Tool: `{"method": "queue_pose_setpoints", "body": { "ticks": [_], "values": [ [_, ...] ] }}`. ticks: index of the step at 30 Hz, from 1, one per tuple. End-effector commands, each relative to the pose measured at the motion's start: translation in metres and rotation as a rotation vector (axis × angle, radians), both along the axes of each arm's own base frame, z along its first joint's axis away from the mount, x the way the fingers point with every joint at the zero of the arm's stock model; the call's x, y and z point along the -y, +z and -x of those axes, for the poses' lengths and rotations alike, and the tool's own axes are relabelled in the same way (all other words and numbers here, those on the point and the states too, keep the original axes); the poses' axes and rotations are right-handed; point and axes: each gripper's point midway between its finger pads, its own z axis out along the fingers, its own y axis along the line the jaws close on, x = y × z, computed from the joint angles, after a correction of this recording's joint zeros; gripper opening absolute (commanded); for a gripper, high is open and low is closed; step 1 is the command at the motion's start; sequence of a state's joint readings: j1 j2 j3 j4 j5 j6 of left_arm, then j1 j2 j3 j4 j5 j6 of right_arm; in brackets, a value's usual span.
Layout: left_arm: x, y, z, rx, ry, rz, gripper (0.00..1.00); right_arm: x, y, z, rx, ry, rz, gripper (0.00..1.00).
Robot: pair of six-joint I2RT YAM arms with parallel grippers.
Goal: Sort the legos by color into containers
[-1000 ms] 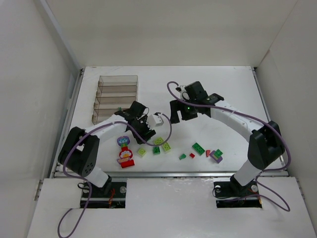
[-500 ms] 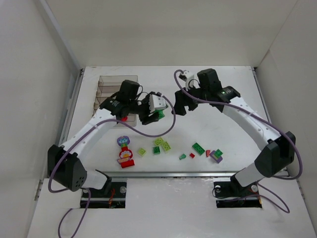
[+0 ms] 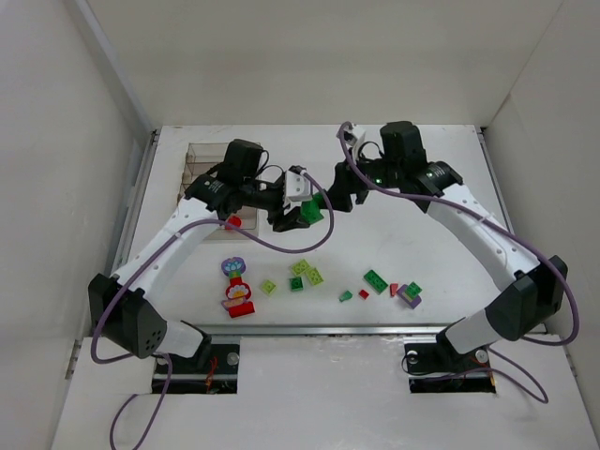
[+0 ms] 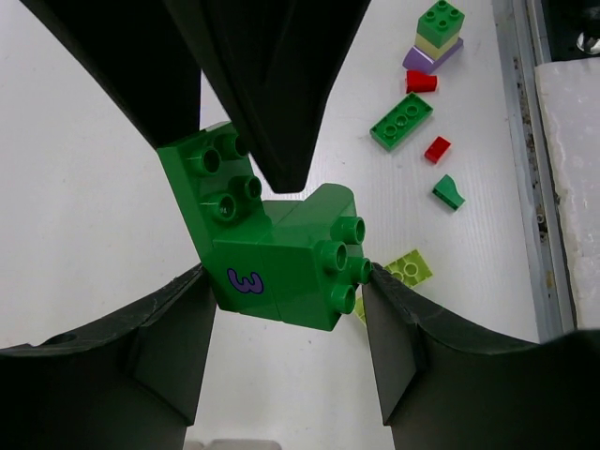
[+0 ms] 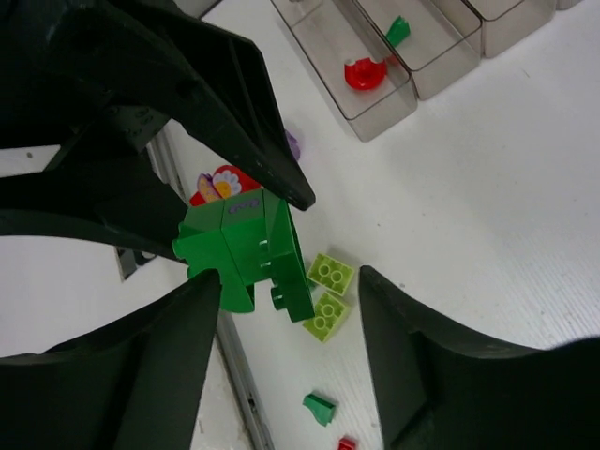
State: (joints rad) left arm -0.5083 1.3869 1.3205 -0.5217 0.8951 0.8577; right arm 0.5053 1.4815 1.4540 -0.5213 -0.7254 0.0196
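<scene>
The left tool (image 4: 286, 281) clenched a joined green block (image 3: 310, 214) above the middle of the tabletop (image 3: 422, 159). The right tool (image 5: 291, 277), at its two o'clock, straddled it with jaws apart, probably to pull it apart.

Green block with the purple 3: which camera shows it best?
Left wrist: the green block fills mid-frame, with its studs and the 3 sharp. The right wrist view shows it smaller, from another side, its mark unreadable. The top view shows only a small green speck.
</scene>
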Motion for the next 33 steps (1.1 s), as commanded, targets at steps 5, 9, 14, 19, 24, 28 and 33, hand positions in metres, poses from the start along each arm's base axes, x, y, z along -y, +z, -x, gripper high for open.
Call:
{"method": "queue_pose_setpoints", "body": {
  "ticks": [5,9,14,19,24,28,33],
  "values": [
    [0.005,0.033,0.008,0.047,-0.059,0.070,0.06,-0.015,0.034,-0.003,0.076,0.078,-0.089,0.34],
    [0.005,0.034,0.011,0.044,-0.066,0.075,0.05,-0.017,0.036,-0.005,0.076,0.076,-0.095,0.11],
    [0.004,0.034,0.011,0.034,-0.047,0.079,0.14,-0.019,0.034,-0.008,0.069,0.072,-0.097,0.00],
    [-0.004,0.022,-0.009,0.034,0.098,0.040,0.99,-0.018,0.031,-0.022,-0.002,-0.046,-0.098,0.00],
    [-0.012,0.035,-0.020,0.111,0.219,0.098,1.00,-0.020,0.028,-0.033,-0.093,-0.132,-0.147,0.00],
    [-0.008,0.035,-0.028,0.122,0.307,0.106,1.00,-0.023,0.026,-0.036,-0.108,-0.168,-0.152,0.00],
    [-0.009,0.042,-0.039,0.134,0.390,0.105,0.95,-0.026,0.022,-0.036,-0.123,-0.172,-0.147,0.00]
  ]
}}
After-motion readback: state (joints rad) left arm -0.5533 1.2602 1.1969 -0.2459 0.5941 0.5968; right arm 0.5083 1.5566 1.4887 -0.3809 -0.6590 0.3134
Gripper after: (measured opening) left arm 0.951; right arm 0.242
